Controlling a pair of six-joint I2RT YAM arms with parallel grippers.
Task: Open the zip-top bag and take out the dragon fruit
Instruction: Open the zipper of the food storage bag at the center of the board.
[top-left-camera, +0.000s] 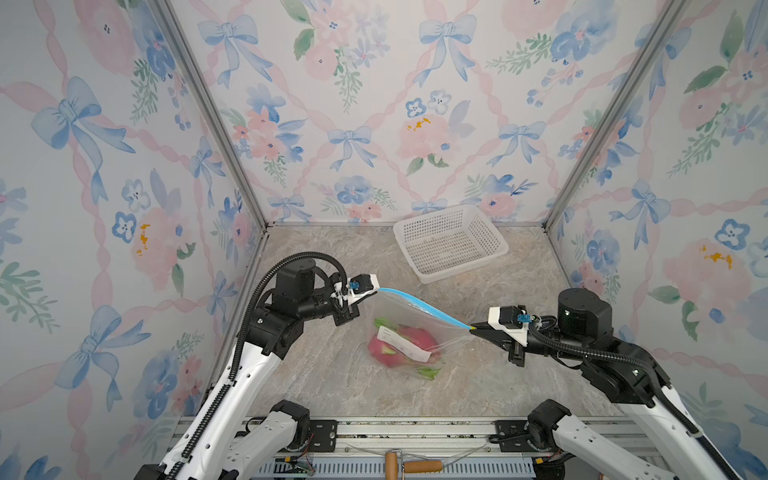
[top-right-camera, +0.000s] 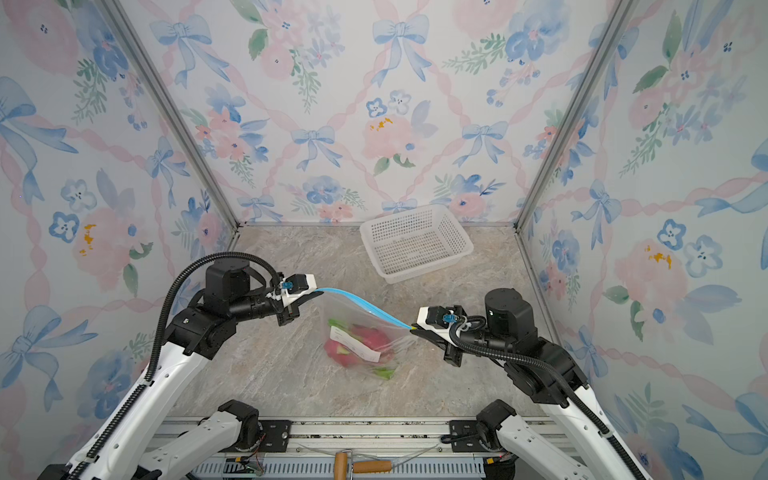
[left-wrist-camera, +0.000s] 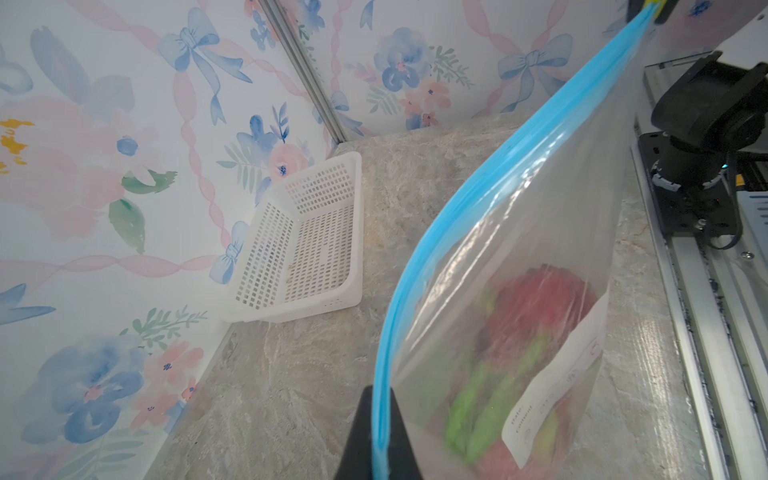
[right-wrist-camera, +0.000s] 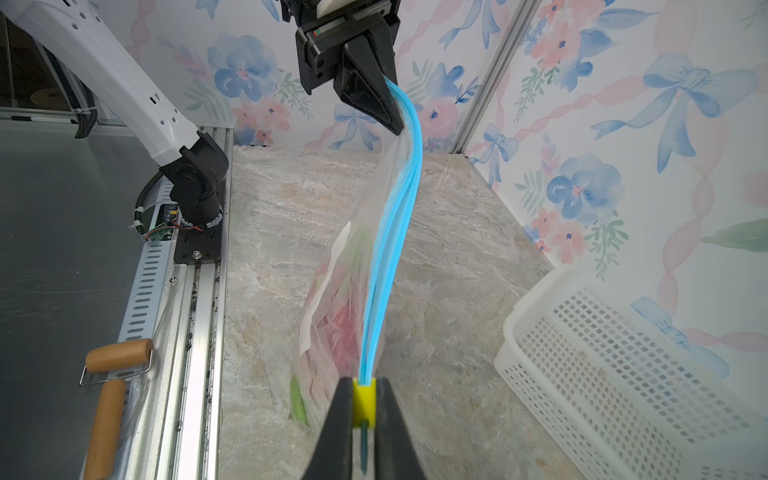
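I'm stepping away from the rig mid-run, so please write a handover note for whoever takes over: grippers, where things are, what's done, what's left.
Left gripper: jaws shut on one end of the blue zip strip.
Right gripper: jaws shut on the yellow tab at the other end.
The zip-top bag hangs between them, and its bottom seems to rest on the table. The dragon fruit is inside. The white basket stands by the back wall.
Done: both ends gripped.
Left: open the zip (I cannot tell if it has parted), then take out the fruit.
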